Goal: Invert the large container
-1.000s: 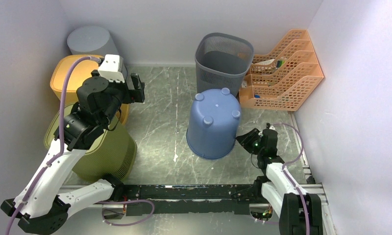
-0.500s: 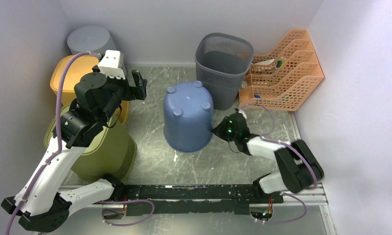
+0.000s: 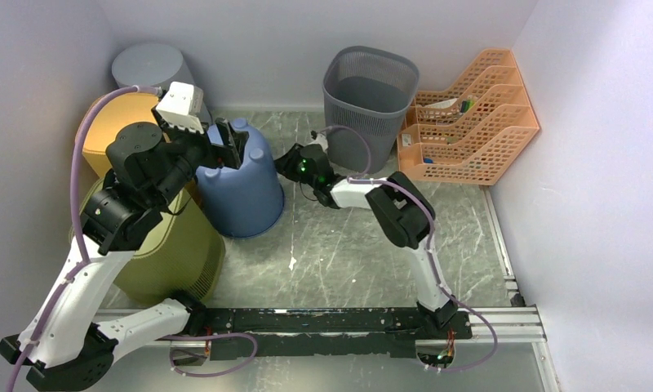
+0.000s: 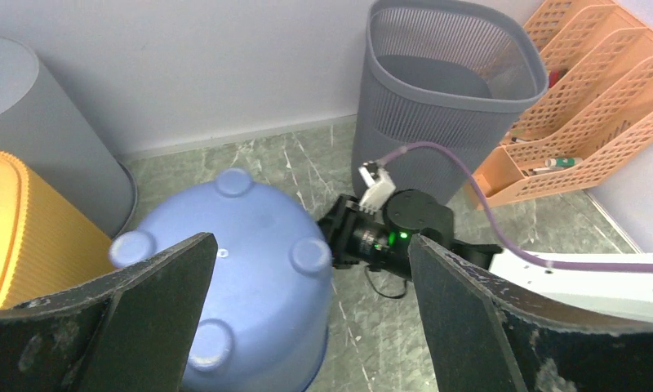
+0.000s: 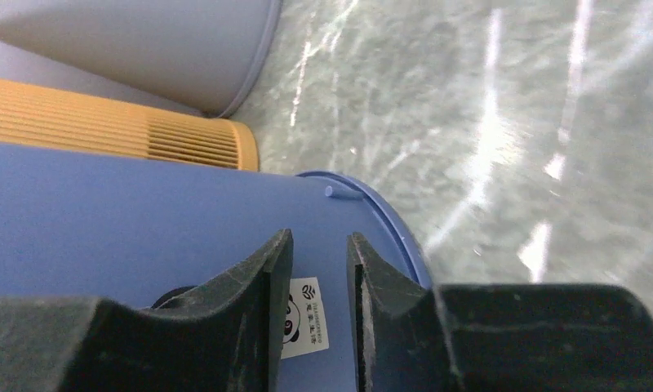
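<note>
Covering blue bin [image 3: 251,196] base – L hand [image 3: 228,145]

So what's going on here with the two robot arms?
The blue plastic bucket stands upside down, feet on top, next to the yellow ribbed bin. The right claw sits right against the bucket's side, jaws slightly apart and gripping nothing. The left claw hangs wide open just above the bucket's feet, not touching it as far as I can see.
</note>
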Available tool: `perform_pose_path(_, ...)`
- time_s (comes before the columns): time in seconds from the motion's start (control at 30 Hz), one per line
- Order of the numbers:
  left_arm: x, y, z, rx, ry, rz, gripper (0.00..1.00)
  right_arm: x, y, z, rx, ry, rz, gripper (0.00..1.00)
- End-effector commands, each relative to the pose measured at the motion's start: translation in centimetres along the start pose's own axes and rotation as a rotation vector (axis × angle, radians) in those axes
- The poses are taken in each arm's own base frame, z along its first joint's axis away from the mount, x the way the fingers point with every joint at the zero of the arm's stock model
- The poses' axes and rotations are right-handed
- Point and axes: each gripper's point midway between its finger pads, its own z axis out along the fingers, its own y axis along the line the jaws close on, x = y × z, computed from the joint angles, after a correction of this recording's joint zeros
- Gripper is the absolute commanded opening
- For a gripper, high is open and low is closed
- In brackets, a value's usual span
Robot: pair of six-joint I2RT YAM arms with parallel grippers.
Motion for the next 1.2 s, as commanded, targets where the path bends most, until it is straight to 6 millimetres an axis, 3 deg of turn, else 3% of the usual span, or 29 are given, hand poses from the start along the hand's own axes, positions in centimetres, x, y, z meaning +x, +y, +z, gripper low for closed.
perform_pose_path(0.0, -0.9, -0.7, -0.3, 0.048, -0.037, 0.006, 1.0, 2.7, 3.2, 2.8, -0.142, 0.056, 0.015, 0.31)
perform_pose_path(0.2, 0.3, -0.6, 0.3, 0.041, -0.012, 0.01, 1.0, 7.5, 8.5, 4.4, -0.334, 0.195, -0.086, 0.31)
perform_pose_path(0.3, 0.6, -0.5, 0.5, 0.031, -0.005, 0.012, 1.0, 8.1, 9.3, 3.8, -0.322, 0.194, -0.171, 0.32)
perform_pose_path(0.6, 0.9, 0.4, 0.9, -0.028, -0.004, -0.005, 1.0, 2.1, 8.7, -1.5, -0.141, 0.071, -0.381, 0.38)
perform_pose_path(0.73, 1.2, 0.2, 1.3, -0.022, 0.005, -0.011, 1.0, 0.0, 6.9, -3.3, -0.006, 0.044, -0.484, 0.41)
perform_pose_path(0.9, 1.9, 0.4, 1.5, -0.036, 0.019, -0.014, 1.0, -3.3, 6.4, -6.5, 0.097, -0.036, -0.581, 0.42)
perform_pose_path(1.07, 1.6, 1.1, 1.3, -0.073, 0.006, -0.016, 1.0, -7.6, 7.6, -10.4, 0.196, -0.118, -0.737, 0.42)
perform_pose_path(1.17, 0.7, 1.2, 0.9, -0.078, -0.031, -0.033, 1.0, -10.7, 9.5, -12.7, 0.232, -0.157, -0.825, 0.44)
